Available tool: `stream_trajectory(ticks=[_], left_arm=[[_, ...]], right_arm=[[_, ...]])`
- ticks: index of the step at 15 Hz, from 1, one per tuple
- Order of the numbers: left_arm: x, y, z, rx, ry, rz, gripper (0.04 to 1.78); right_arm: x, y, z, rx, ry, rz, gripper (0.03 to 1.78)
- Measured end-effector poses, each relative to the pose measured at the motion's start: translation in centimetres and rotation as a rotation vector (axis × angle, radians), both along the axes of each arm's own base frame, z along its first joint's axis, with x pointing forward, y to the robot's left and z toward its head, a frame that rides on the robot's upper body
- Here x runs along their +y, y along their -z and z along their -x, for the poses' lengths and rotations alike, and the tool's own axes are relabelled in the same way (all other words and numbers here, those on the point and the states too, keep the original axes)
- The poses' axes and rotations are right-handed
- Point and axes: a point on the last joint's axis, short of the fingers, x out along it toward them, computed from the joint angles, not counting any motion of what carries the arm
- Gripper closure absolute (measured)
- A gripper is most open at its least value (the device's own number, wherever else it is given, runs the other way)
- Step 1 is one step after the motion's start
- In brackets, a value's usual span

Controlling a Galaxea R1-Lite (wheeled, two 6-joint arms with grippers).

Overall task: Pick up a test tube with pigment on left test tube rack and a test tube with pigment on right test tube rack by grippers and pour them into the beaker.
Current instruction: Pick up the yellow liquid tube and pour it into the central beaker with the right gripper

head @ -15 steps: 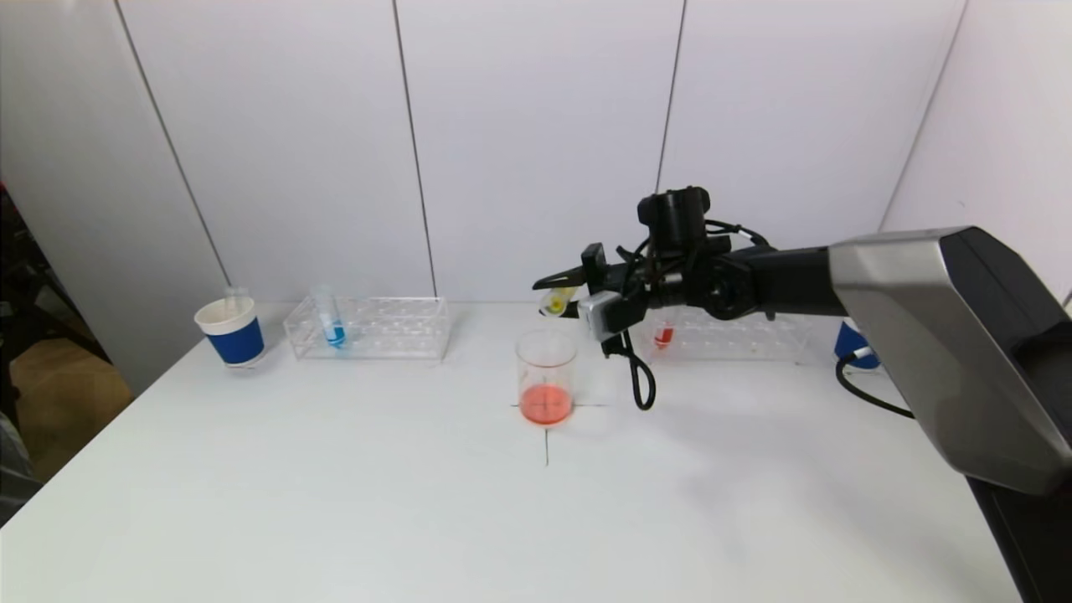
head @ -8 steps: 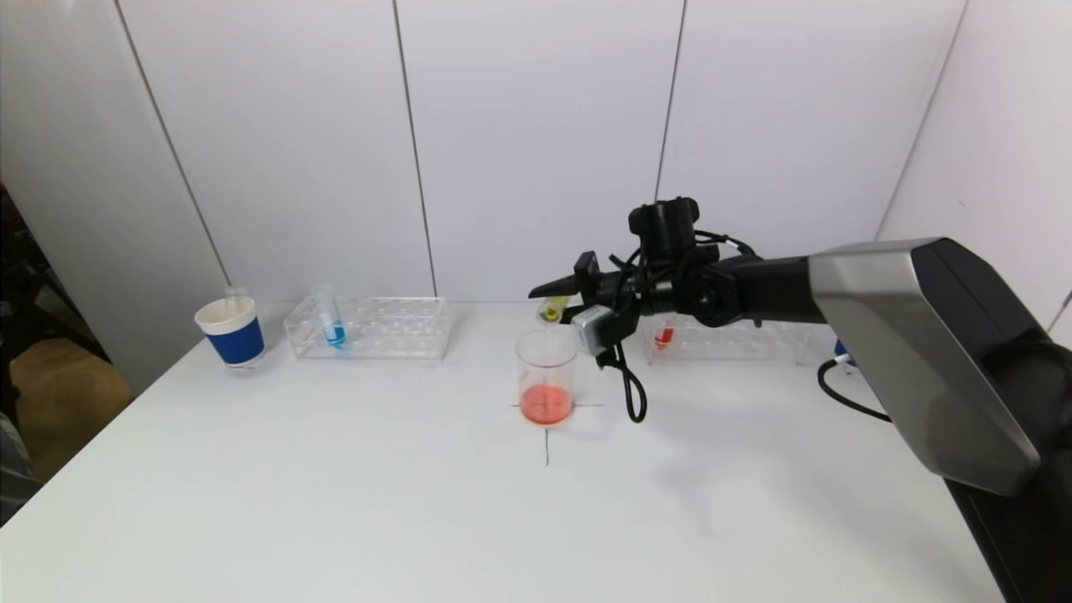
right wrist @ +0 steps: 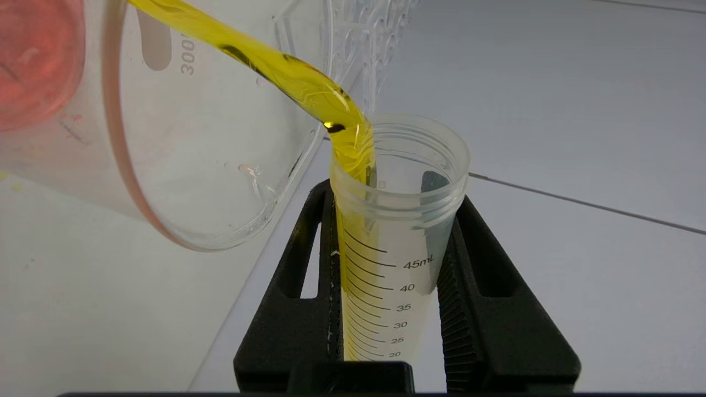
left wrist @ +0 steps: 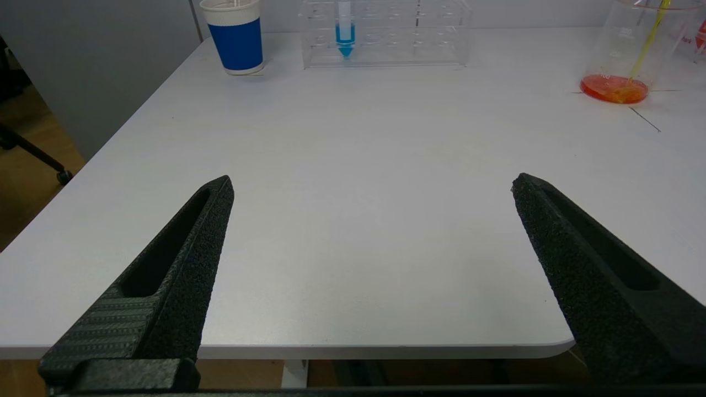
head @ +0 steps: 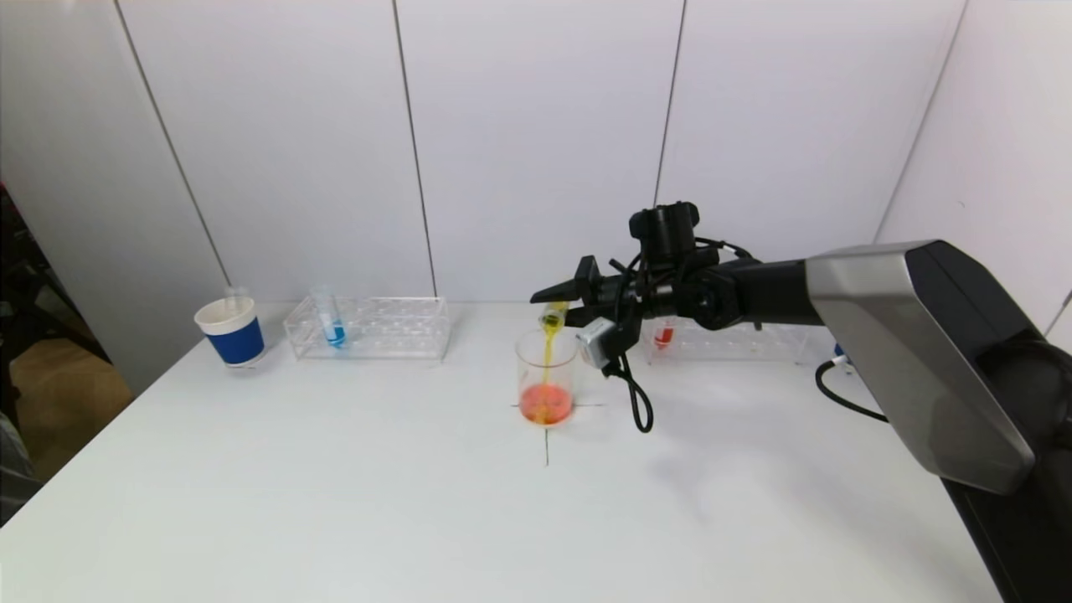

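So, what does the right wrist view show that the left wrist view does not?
Only the right wrist view shows the right tool shut on the tilted tube, its printed scale, and yellow liquid leaving the tube's mouth.

Only the left wrist view shows the open left tool well above the table, the blue cup and the blue tube in its rack.

Both show the beaker with orange liquid and the yellow stream.

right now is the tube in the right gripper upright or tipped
Tipped. The right gripper holds the test tube tilted over the beaker, and a yellow stream runs from its mouth into the orange-red liquid.
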Motion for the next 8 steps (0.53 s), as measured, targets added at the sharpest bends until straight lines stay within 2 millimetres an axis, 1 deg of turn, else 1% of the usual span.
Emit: stream_trajectory(ticks=[8], left_arm=[[0.0,0.0,0.0,0.0,0.0,0.0,0.06]], right_arm=[[-0.21,-0.5,0.18,-0.108,-0.019,0.038,1.27]])
